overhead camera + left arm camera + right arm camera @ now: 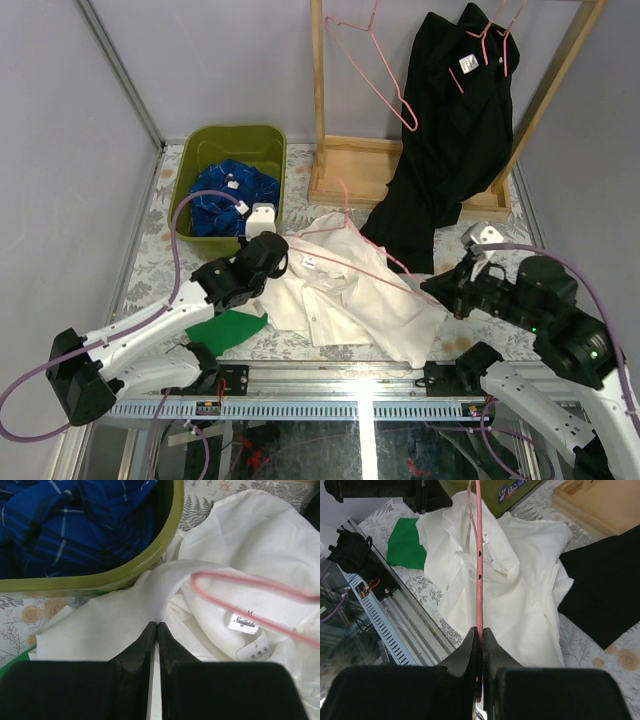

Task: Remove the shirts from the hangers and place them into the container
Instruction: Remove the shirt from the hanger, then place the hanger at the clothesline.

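Two robot arms work a white shirt (350,295) lying crumpled on the flower-patterned counter (140,250), near the middle of its near edge. The left tool (157,625) is pressed together on a fold of the white shirt's cloth, just beside the near right corner of the olive-green basket (225,135). The right tool (480,630) pinches the wire of a pink hanger (478,555) whose other end lies in the white shirt, by the collar and its labels. From the right tool the wire runs over the shirt toward the basket.

The basket stands at the far left of the counter and holds a blue checked shirt (232,190), bunched up inside it. At the far right a black shirt (455,130) hangs from the wooden rack (350,165) on a second pink hanger (490,40), its hem draping over the rack's base and onto the counter beside the white shirt. Whether one or two dark garments hang there cannot be told. A bare pink hanger (375,75) hangs from the left part of the rack. A flat green cloth (228,328) lies at the near edge of the counter, beside the left arm and touching the white shirt's left side.
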### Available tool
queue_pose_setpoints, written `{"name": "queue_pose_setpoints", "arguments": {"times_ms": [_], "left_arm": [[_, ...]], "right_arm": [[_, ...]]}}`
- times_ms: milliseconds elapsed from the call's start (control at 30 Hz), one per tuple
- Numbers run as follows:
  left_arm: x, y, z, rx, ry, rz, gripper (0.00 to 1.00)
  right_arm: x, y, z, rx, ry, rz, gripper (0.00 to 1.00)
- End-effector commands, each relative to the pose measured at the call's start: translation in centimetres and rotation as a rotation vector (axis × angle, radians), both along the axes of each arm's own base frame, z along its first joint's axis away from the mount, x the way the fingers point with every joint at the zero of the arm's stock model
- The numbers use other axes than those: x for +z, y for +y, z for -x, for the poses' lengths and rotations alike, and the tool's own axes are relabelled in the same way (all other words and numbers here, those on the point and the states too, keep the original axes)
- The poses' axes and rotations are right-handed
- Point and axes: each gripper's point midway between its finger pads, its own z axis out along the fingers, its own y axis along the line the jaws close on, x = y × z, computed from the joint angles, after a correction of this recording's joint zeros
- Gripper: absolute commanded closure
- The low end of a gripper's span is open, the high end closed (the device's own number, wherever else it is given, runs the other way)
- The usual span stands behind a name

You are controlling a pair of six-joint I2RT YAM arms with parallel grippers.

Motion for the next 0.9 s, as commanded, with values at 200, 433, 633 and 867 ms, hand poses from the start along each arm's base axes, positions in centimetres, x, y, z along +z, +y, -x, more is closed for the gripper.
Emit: {"name": "queue_pose_setpoints", "arguments": {"times_ms": [200, 433, 633, 867], "left_arm": [[0.0, -3.1, 0.2, -0.151, 0.014, 0.100, 1.00], [-1.5, -8.9, 2.5, -0.385, 0.133, 0.240, 1.00], [-2.3, -13.4, 5.4, -0.581, 0.187, 0.249, 1.00], [-1.0, -18.7, 9.4, -0.781, 0.153, 0.201, 1.00]], "right_arm": [[3.3, -6.0, -0.3, -0.304, -0.130, -0.025, 1.00], [1.5, -6.6, -1.4, -0.376, -0.058, 0.045, 1.00], [-0.1, -6.9, -3.2, -0.458, 0.012, 0.115, 1.00], [-2.1, -8.4, -5.3, -0.606, 0.092, 0.233, 1.00]]}}
